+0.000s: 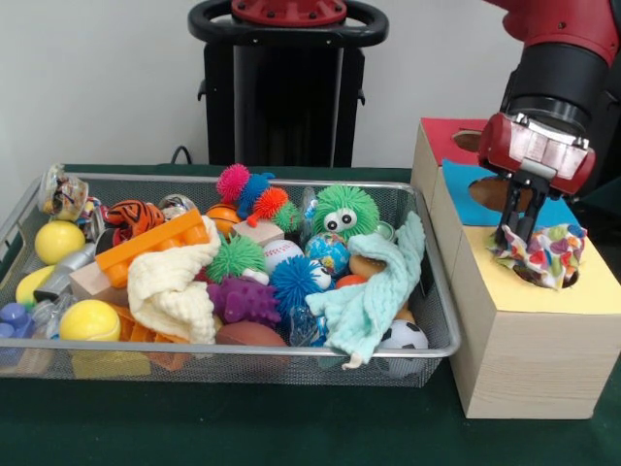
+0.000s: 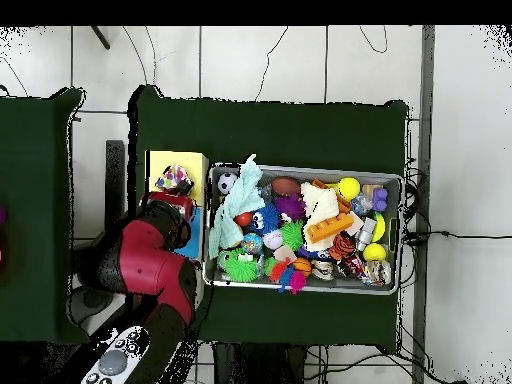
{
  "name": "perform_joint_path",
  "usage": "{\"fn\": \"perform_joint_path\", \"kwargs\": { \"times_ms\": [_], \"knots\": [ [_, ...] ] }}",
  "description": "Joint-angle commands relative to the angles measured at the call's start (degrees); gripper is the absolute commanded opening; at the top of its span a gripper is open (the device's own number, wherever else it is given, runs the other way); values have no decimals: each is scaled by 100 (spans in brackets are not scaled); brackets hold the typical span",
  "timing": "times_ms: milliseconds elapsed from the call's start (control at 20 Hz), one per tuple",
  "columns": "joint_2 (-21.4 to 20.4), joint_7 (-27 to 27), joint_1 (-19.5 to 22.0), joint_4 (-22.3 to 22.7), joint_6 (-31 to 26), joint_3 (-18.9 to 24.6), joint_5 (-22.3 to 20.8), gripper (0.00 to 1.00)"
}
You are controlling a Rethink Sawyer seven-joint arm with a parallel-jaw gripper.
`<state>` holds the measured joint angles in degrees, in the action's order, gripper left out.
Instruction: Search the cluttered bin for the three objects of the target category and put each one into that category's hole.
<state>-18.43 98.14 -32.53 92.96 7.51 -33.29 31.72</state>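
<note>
The gripper (image 1: 519, 231) is held over the yellow-faced box at the right, its fingers pressed onto the top of a heart-printed cloth (image 1: 543, 254). The cloth is bunched directly beneath the fingertips, sitting in and over the hole (image 1: 568, 282), so the coming move is judged to be straight down or a release. No other printed cloth can be made out in the bin (image 1: 243, 364), left of the box.
</note>
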Motion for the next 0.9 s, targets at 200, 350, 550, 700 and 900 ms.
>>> {"fn": "perform_joint_path", "kwargs": {
  "times_ms": [200,350,550,700,900],
  "knots": [
    [639,508,86,-579,-1268,280,-209,0],
    [704,429,92,-655,-1462,276,-334,0],
    [805,387,37,-712,-1555,168,-435,0],
    [863,365,13,-744,-1598,112,-516,0],
    [884,227,103,-804,-1753,240,-777,0]
  ]
}}
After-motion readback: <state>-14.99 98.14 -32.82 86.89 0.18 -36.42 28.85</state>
